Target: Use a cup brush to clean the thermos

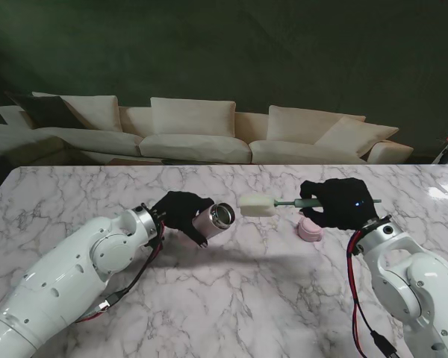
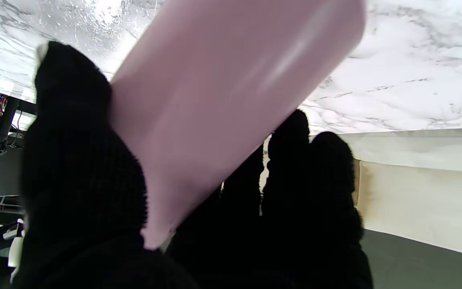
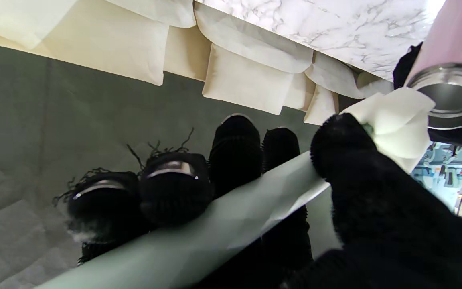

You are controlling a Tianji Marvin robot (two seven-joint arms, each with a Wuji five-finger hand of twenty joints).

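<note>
Pink thermos (image 1: 211, 219) within left fingers (image 1: 181, 211)

I count one pink thermos (image 1: 213, 218), one cup brush (image 1: 284, 203) with a white sponge head, and one small pink lid (image 1: 310, 230) right of centre on the one marble tabletop (image 1: 231, 298). Two black-gloved hands: left hand (image 1: 181, 212), right hand (image 1: 337, 203). One cream sofa (image 1: 194, 138) across the upper frame.

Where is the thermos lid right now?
In the stand view the pink lid lies on the table on the right side, just nearer to me than the right hand that holds the brush.
</note>
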